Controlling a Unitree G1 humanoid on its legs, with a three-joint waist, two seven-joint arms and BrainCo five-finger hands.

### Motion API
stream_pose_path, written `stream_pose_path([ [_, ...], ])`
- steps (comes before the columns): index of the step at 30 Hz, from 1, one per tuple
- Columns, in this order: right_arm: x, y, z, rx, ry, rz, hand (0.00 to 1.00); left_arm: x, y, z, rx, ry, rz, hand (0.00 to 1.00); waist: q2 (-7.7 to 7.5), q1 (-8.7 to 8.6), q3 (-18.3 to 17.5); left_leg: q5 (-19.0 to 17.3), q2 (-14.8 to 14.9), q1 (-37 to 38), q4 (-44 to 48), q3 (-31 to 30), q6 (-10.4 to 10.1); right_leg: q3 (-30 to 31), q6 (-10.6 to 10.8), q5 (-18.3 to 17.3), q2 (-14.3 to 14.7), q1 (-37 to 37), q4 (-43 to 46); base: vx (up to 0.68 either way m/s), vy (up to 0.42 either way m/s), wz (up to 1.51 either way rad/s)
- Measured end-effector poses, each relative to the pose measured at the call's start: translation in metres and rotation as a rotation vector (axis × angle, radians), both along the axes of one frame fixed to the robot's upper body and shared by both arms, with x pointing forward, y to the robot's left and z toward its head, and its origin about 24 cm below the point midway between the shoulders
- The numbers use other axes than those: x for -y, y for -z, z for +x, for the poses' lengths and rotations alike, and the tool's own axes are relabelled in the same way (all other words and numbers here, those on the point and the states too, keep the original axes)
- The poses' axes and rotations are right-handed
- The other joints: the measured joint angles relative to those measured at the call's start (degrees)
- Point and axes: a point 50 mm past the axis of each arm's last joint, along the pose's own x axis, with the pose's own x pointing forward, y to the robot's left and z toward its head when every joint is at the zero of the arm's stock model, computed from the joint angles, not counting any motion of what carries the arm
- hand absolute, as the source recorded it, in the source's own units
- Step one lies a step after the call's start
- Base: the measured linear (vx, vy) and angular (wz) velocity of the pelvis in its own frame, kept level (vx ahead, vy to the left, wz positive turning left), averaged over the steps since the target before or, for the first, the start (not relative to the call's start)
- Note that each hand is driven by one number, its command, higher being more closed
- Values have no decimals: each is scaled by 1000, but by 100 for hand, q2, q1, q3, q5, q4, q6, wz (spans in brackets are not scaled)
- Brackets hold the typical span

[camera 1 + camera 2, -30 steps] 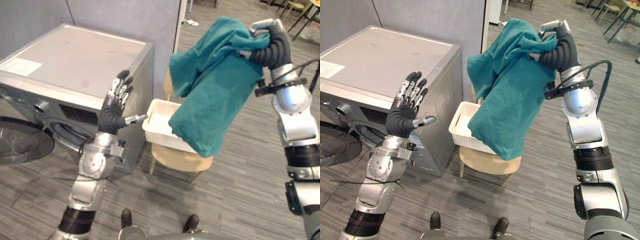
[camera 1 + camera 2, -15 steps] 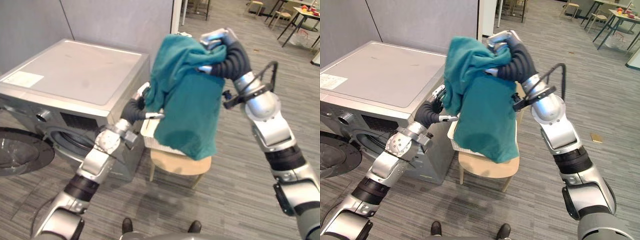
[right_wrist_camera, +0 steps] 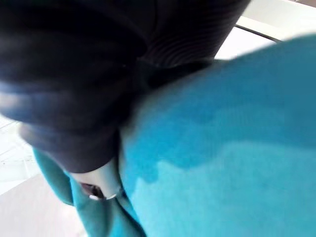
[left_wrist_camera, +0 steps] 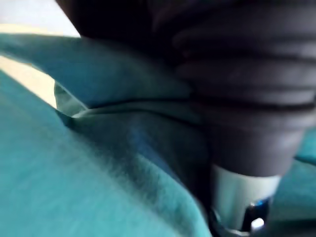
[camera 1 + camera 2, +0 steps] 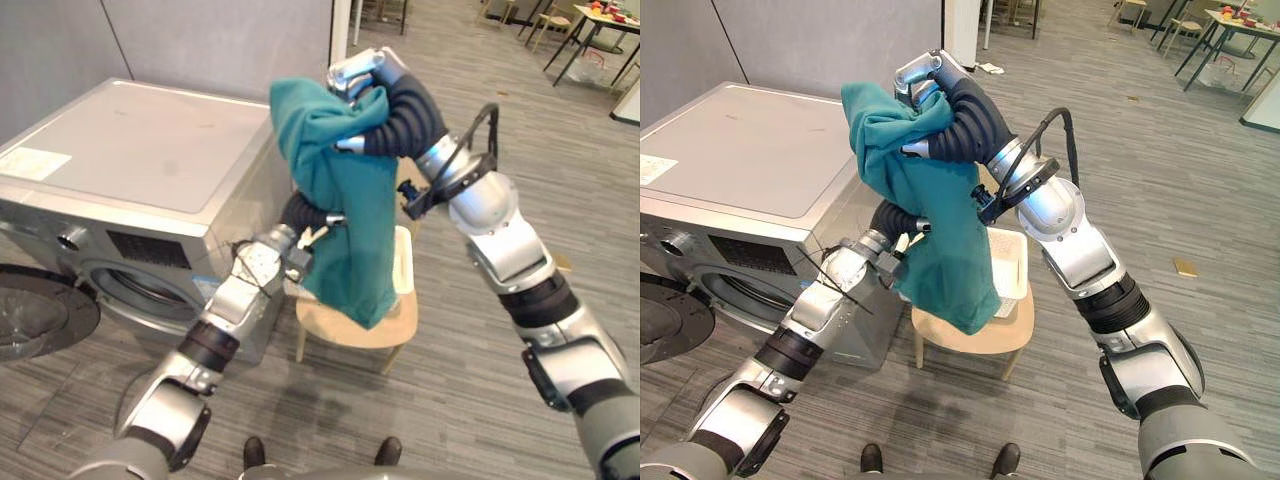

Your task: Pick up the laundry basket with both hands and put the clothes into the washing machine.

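Standing at the far left, the washing machine (image 5: 150, 140) is showing its door (image 5: 40, 310) swung open low in front, so the way in looks free. The left hand (image 5: 890, 218) is reaching into the hanging teal cloth (image 5: 940, 230), probably to gather its loose part, though its grasp cannot be told. The right hand (image 5: 385, 100) is clenching the cloth's top, lifting it above the white basket (image 5: 1008, 265) on the stool (image 5: 980, 335), with open floor to the right.

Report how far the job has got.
Done: the teal garment is out of the white basket on the stool. In hand: the right hand grips its top, the left hand meets the cloth lower. Left: getting it into the washing machine, whose door stands open.
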Motion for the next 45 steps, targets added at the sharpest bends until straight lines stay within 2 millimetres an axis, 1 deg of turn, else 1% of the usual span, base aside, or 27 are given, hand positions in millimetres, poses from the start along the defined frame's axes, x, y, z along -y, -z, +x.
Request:
stream_pose_path([
  [3,-5,3,1,-15,-14,-15,100,6,0,5,-23,3,-2,0,5,-1,-3,0,-1,0,0,0,0,1,-1,0,-1,-1,1,0,0,0],
  [4,-8,4,1,-20,-25,-16,100,7,0,6,-23,0,-7,100,13,-3,-8,0,-1,0,-1,0,0,2,-1,0,-1,-1,1,0,0,0],
  [8,-15,5,0,-18,-43,-49,100,12,0,6,-28,-14,-33,100,54,-4,-33,0,-1,0,-1,0,0,4,-1,-1,-2,-5,2,0,0,0],
  [16,-14,6,4,-25,-28,-52,100,17,1,5,-30,-18,-64,100,62,3,-37,-1,-2,0,-1,0,-1,6,-1,-1,-4,-8,2,0,0,0],
  [17,-14,6,4,-24,-27,-52,0,17,2,5,-28,-20,-68,100,62,1,-37,-1,-2,0,-1,2,-1,8,0,-1,-4,-9,2,0,0,0],
  [20,-14,6,5,-17,-14,-55,0,15,3,5,-24,-64,-77,100,64,2,-36,-2,-2,-1,-1,21,-1,19,-1,-1,-3,-23,2,0,0,0],
  [23,-14,6,5,-16,-8,-46,0,10,9,2,-30,-120,-92,100,71,-3,-34,-7,-3,0,-1,36,3,23,0,-1,-3,-32,3,0,0,0],
  [27,-7,7,12,-40,30,8,0,5,15,-1,-39,-177,-105,100,81,7,-29,-25,-3,-3,-1,43,-18,23,0,-1,-4,-37,3,0,0,0],
  [30,-5,9,13,-46,41,13,0,1,16,-1,-49,-218,-135,100,82,3,-28,-29,-3,-2,-1,44,-20,22,0,-1,-4,-37,3,0,0,0],
  [32,-1,13,14,-59,60,36,0,-3,17,-3,-53,-252,-167,100,83,-3,-29,-36,-4,-1,-1,48,-23,23,0,-2,-4,-37,2,0,0,0],
  [35,14,13,18,-70,116,100,0,-10,15,-7,-31,-293,-180,100,85,1,-28,-41,-4,-1,0,51,-25,23,0,-2,-3,-38,-1,0,0,0],
  [36,26,11,19,-67,151,140,0,-21,13,-9,-19,-329,-202,100,86,-7,-29,-41,-4,4,0,58,-24,26,0,-2,-3,-39,-1,0,0,0],
  [37,34,10,20,-67,174,165,0,-28,12,-10,-14,-353,-215,100,87,-9,-30,-40,-4,7,0,60,-24,27,0,-2,-2,-39,-1,0,0,0],
  [39,65,11,22,-71,282,274,0,-56,10,-15,10,-450,-252,100,106,-27,-41,-41,-5,17,1,70,-22,33,0,-2,-2,-36,-2,0,0,0],
  [40,86,15,22,-78,350,331,0,-74,9,-21,26,-516,-270,100,132,-35,-58,-50,-6,25,1,72,-14,38,0,-2,-2,-27,-7,0,0,0],
  [41,111,24,20,-93,451,390,0,-95,9,-32,49,-592,-285,100,181,-38,-89,-75,-8,60,1,75,-17,41,1,-3,-1,4,-22,0,0,0],
  [42,120,29,19,-98,488,406,0,-103,9,-37,60,-619,-288,100,196,-35,-99,-88,-9,84,1,77,-18,45,3,-4,-1,17,-23,0,0,-6],
  [43,135,36,16,-107,556,430,0,-115,10,-46,76,-666,-292,100,230,-31,-120,-116,-9,114,2,87,-33,56,8,-8,0,36,-29,10,1,-5],
  [44,146,42,14,-117,603,447,0,-122,10,-52,85,-698,-295,100,257,-35,-139,-137,-10,124,2,86,-51,56,10,-10,2,54,-40,0,0,0],
  [45,169,54,7,-137,704,473,0,-137,13,-65,100,-764,-286,100,301,-37,-174,-157,-12,143,2,83,-51,57,14,-12,6,91,-70,50,4,2],
])
